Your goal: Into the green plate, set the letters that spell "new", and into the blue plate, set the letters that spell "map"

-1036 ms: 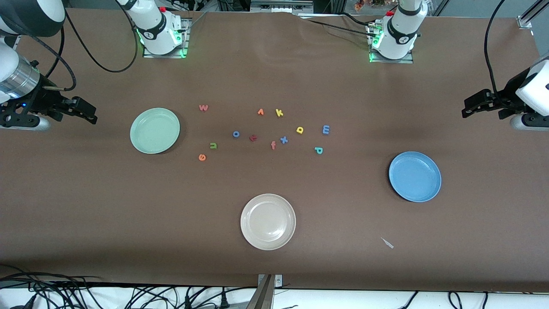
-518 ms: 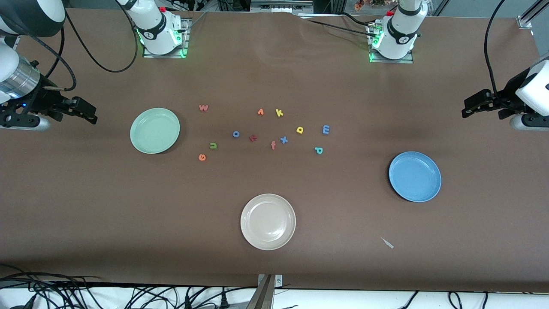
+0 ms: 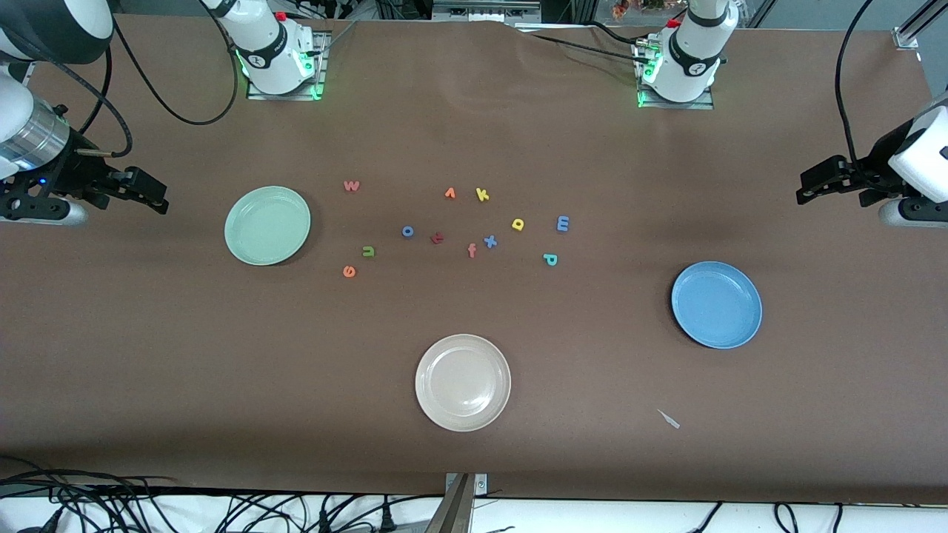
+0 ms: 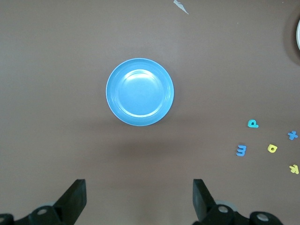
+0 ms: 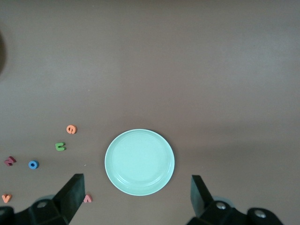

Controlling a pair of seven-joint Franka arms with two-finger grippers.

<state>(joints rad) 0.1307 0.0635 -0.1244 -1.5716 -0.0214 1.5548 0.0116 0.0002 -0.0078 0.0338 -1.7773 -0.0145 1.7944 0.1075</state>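
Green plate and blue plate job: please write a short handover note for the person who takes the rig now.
Left gripper: open, empty, waiting over the table's left-arm end.
Right gripper: open, empty, waiting at the right-arm end.
Round mint-green plate and round blue plate: no letters inside.
Foam letters lie mid-table: green "n", orange "e", pink-red "w"; blue "m", yellow "a", teal "p".
Done: nothing. Left: all six.

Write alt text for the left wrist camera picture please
A blue plate sits empty on the brown table, seen from above between the left gripper's open fingers. Some small foam letters, among them the teal p, lie off to one side.
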